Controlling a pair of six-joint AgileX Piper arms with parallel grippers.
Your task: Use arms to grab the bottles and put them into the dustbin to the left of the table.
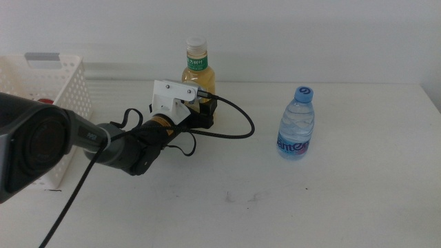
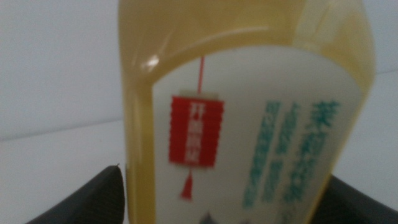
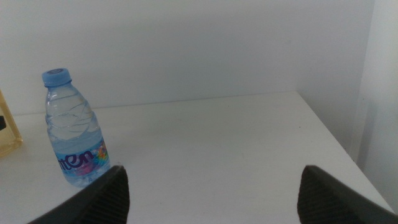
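Left gripper (image 1: 204,110) at the yellowish white-capped tea bottle (image 1: 197,69)
Jaws spread around its base (not clamped); an off-centre squeeze could topple it at twelve o'clock

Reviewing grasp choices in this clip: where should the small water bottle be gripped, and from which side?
Judging by its pose, grip the water bottle across its labelled lower body, coming level from the table's right side with the right gripper, open and facing it. It stands upright, apart from the tea bottle that the left gripper straddles.
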